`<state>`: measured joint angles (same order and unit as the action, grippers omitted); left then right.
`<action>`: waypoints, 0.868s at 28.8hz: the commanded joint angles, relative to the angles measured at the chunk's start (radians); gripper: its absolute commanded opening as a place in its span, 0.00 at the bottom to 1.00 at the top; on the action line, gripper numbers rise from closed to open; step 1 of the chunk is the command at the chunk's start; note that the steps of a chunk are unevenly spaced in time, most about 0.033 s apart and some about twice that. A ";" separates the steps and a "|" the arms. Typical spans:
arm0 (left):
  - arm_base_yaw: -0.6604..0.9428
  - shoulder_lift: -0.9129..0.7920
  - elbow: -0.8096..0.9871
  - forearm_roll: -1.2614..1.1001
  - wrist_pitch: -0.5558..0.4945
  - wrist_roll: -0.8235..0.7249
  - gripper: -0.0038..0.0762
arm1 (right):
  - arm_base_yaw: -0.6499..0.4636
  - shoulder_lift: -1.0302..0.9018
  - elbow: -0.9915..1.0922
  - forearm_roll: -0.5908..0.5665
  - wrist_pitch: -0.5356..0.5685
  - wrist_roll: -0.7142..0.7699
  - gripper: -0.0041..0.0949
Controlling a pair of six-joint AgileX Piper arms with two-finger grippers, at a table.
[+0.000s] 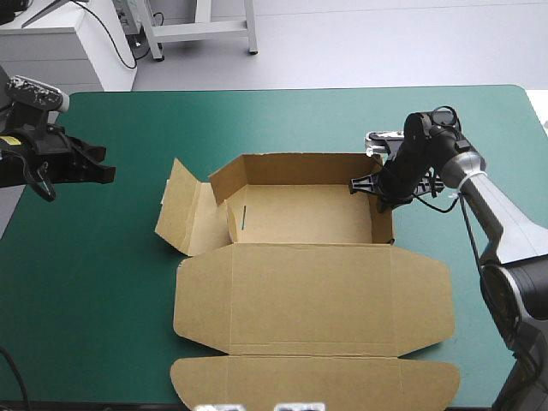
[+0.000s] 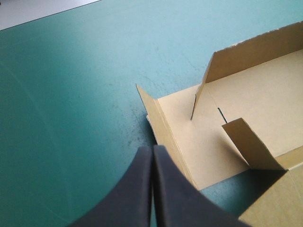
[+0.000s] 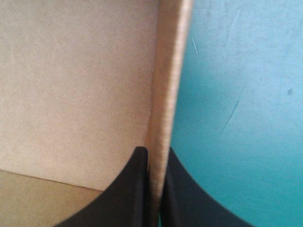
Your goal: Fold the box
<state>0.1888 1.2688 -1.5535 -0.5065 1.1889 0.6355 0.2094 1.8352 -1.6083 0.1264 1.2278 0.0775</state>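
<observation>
At the table's (image 1: 94, 291) middle lies the box (image 1: 308, 218): far and right walls raised, left flap spread outward, lid flat toward the near edge. Right gripper (image 1: 375, 184): jaws pinching the box's right wall. Left gripper (image 1: 107, 174): jaws pressed together, empty, near the left edge, apart from the box.

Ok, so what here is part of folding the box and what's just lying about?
In the job: box, walls partly raised, lid flat; right gripper, shut on its side wall; left gripper, shut, clear of the box.
Lying about: nothing shows; only the cover underneath.
</observation>
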 commanded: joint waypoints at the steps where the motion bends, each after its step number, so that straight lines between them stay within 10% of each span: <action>1: 0.002 -0.027 -0.028 -0.047 -0.042 -0.012 0.04 | -0.001 -0.046 -0.027 0.002 0.022 -0.016 0.02; 25: 0.002 -0.003 -0.028 0.088 -0.043 -0.097 0.04 | -0.003 -0.250 -0.120 -0.022 0.022 -0.189 0.02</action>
<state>0.1888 1.2747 -1.5535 -0.4171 1.1922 0.5634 0.2094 1.6779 -1.6883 0.0884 1.2366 -0.0930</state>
